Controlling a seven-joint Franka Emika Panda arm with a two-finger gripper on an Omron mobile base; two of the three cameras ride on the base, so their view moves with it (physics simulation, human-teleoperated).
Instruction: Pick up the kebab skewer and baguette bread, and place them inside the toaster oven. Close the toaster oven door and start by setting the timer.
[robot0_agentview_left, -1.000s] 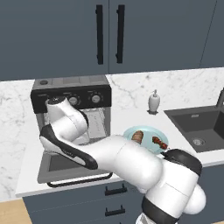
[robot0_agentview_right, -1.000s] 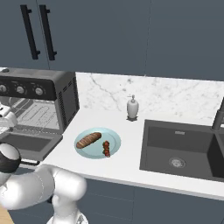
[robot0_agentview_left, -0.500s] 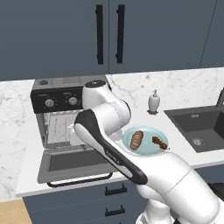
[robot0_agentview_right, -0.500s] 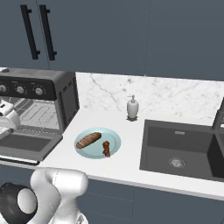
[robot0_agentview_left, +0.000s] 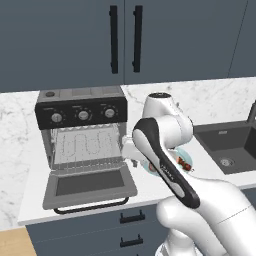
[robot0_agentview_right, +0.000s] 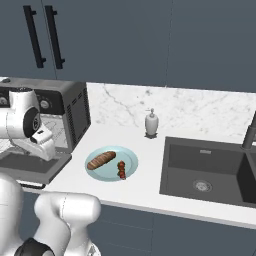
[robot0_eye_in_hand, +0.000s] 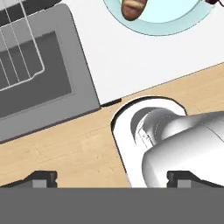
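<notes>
While the toaster oven door (robot0_agentview_left: 90, 184) lies open, the pincer (robot0_eye_in_hand: 111, 179) points down, fingers apart, holding nothing.

The gripper (robot0_eye_in_hand: 111, 178) looks down past the worktop (robot0_eye_in_hand: 131, 65) edge onto the wooden floor (robot0_eye_in_hand: 65, 144), its two dark tips wide apart with nothing between them; the oven door (robot0_eye_in_hand: 48, 78) lies open at left, the wire rack (robot0_eye_in_hand: 17, 48) above it; a baguette (robot0_eye_in_hand: 133, 8) rests on a pale blue plate (robot0_eye_in_hand: 175, 24) at top.
</notes>
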